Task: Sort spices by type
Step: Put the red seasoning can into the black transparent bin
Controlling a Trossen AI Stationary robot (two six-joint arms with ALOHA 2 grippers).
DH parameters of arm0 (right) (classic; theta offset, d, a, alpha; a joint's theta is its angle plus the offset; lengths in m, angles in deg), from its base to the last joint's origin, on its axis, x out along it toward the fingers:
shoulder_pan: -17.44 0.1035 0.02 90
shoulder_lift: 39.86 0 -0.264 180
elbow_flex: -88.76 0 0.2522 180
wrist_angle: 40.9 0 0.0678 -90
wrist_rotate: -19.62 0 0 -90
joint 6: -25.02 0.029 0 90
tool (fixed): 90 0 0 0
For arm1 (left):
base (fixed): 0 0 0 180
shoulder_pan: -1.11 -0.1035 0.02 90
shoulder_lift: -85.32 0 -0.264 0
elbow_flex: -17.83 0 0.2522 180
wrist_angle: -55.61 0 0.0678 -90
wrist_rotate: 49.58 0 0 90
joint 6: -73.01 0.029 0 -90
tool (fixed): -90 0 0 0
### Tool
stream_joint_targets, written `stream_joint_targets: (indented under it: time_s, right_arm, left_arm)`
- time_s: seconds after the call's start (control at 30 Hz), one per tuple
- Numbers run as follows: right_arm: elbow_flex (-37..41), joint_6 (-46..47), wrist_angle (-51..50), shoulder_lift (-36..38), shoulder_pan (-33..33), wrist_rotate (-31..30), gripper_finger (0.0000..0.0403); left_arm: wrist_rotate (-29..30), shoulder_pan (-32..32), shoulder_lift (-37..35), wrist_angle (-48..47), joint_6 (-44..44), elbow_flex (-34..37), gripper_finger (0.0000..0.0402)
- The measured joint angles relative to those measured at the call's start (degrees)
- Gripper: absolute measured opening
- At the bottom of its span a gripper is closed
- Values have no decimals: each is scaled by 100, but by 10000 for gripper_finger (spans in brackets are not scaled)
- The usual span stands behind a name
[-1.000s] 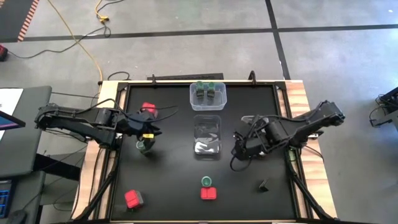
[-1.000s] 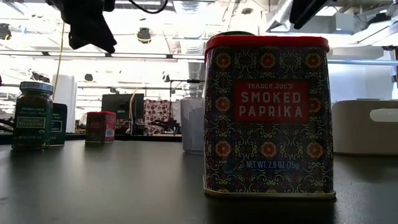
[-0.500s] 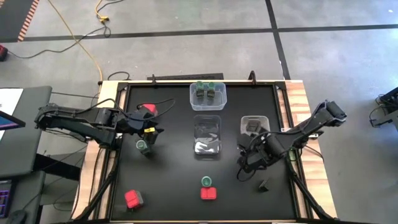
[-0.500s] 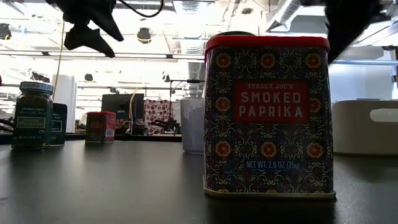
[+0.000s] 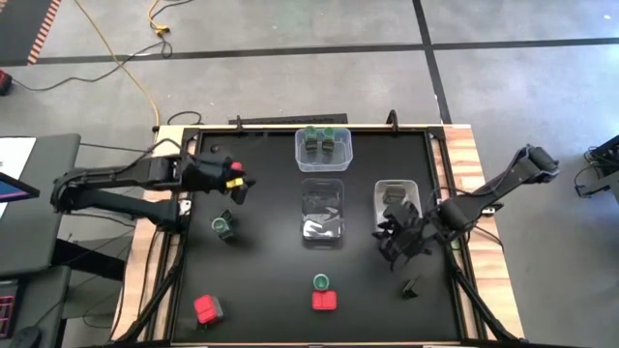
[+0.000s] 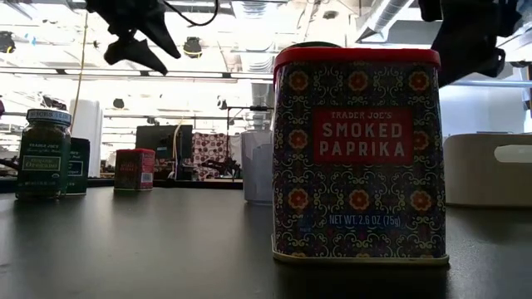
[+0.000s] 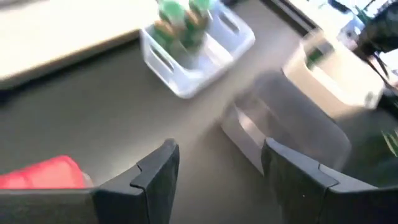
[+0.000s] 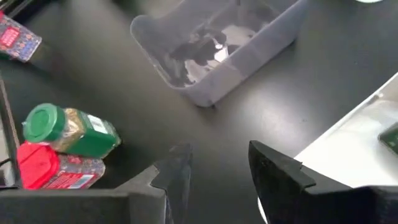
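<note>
A matte black table (image 5: pixel 261 280) with pale wooden side rails is seen from above, and on it three thin-walled rectangular plastic tubs, two clear and the right-hand one opaque white, are set. In the tub at twelve o'clock (image 5: pixel 323 148) two round dark jars with green lids (image 5: pixel 320 141) stand side by side; the tub at the centre (image 5: pixel 322 212) shows only glossy reflections, and in the tub towards three o'clock (image 5: pixel 394 198) a dark blocky container (image 5: pixel 392 196) lies. The left gripper (image 5: pixel 235 184) is held above the table towards ten o'clock, its two dark fingers (image 7: pixel 155 177) spread apart with nothing between them, just over a red square-topped tin (image 5: pixel 233 169). A green-lidded jar (image 5: pixel 223 226) stands alone at about nine o'clock. The right gripper (image 5: pixel 398 240) is poised towards four o'clock, beside the right-hand tub, its fingers (image 8: pixel 273 171) parted and empty. A small dark blocky piece (image 5: pixel 410 287) lies at five o'clock. At six o'clock a patterned red-lidded paprika tin (image 6: pixel 357 154) stands beside another green-lidded jar (image 5: pixel 321 282), and a further red tin (image 5: pixel 207 309) is placed at seven o'clock.
</note>
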Motion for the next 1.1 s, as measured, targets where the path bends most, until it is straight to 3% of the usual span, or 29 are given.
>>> stream_joint_targets:
  time_s: [0.17, 0.43, 0.8, 1.0, 1.1]
  right_arm:
    - [-2, -13, 1, 105, -110, 6, 185]
    - [0, -15, 0, 92, -289, 6, 185]
    - [0, -15, 0, 92, -550, 4, 185]
    - [0, 59, 14, 90, -550, 4, 185]
    - [0, 67, 14, 90, -548, 4, 185]
  left_arm:
    - [44, -408, 2, 337, 373, -38, 214]
    - [178, -562, 0, 343, 811, -38, 221]
    - [448, -967, 2, 234, 727, -38, 361]
    - [405, -966, 2, 199, 363, -38, 377]
    - [370, -1111, 2, 480, 722, -38, 376]
